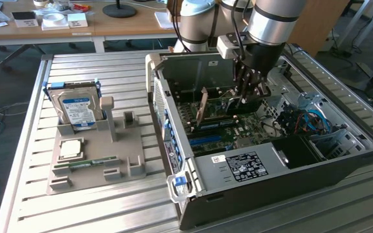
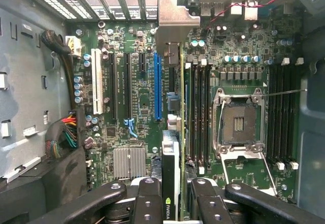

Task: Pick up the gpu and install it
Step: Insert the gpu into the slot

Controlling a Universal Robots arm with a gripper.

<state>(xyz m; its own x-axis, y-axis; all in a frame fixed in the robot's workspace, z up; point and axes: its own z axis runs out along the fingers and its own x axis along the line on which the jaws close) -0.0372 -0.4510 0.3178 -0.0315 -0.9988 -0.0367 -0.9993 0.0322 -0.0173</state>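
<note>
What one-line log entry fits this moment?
stage: gpu in hand | gripper: shut on gpu | gpu: edge-on over motherboard, inside computer case | seated: cannot tell

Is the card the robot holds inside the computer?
Inside: the gripper holds the gpu edge-on over the motherboard, within the case. Seated? Cannot tell.

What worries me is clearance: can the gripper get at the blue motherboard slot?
Probably yes: the gripper, holding the gpu, hangs inside the open case, and nothing covers the blue slot.
</note>
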